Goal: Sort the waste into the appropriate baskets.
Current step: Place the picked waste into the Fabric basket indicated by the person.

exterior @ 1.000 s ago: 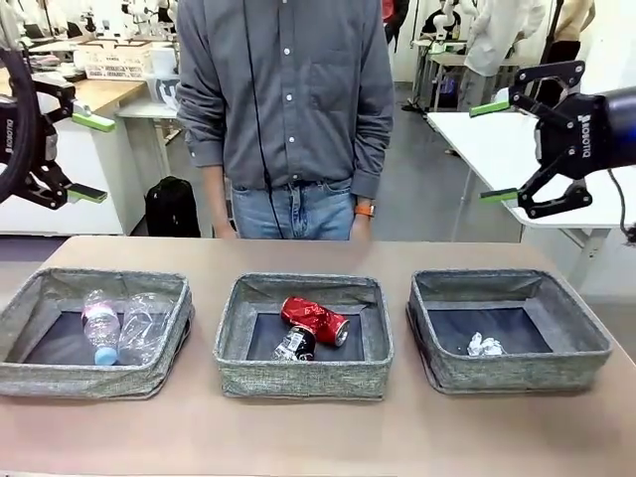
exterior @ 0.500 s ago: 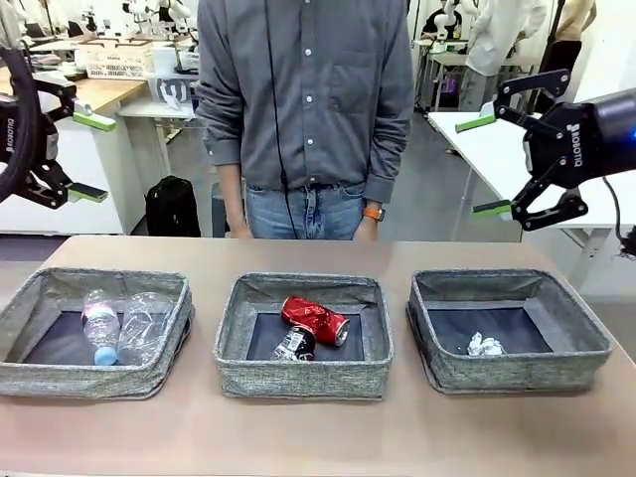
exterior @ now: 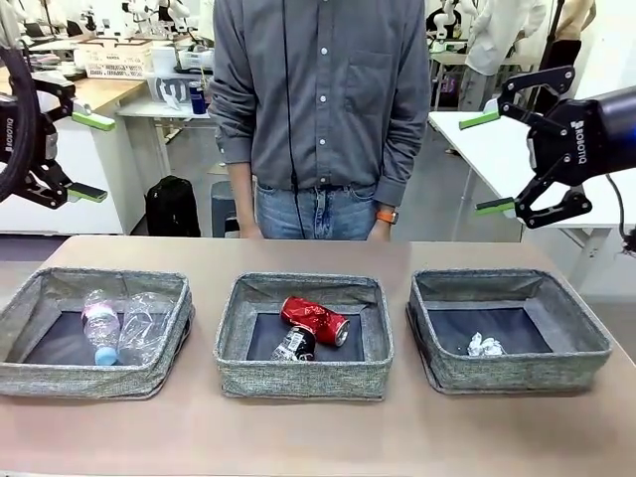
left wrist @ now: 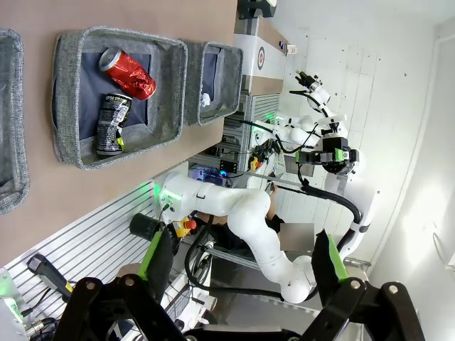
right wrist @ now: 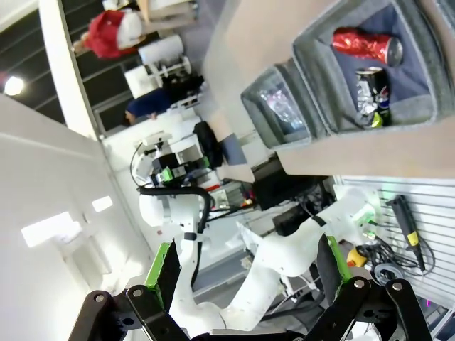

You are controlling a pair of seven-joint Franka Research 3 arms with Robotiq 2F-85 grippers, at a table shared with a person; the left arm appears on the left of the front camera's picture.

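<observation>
Three grey baskets stand in a row on the table. The left basket [exterior: 89,380] holds two clear bottles [exterior: 139,326], one with a pink label and blue cap [exterior: 100,328]. In the middle basket [exterior: 298,380] lie a red can [exterior: 314,319] and a black-and-white can [exterior: 294,344]. The right basket [exterior: 517,373] holds a small white wad [exterior: 485,346]. My left gripper [exterior: 87,155] hangs open high above the table's left end, holding nothing. My right gripper [exterior: 490,161] is open and empty, high above the right basket. The left wrist view shows both cans [left wrist: 128,65]; the right wrist view shows them [right wrist: 366,44] too.
A person in a grey shirt [exterior: 318,99] stands at the far edge behind the middle basket, hands down by the sides. Bare tabletop [exterior: 318,437] runs along the front of the baskets. Another white table [exterior: 497,149] stands behind at the right.
The person has stepped to the right. My right gripper swung a little left and has turned slightly. The left arm and the waste have not moved.
</observation>
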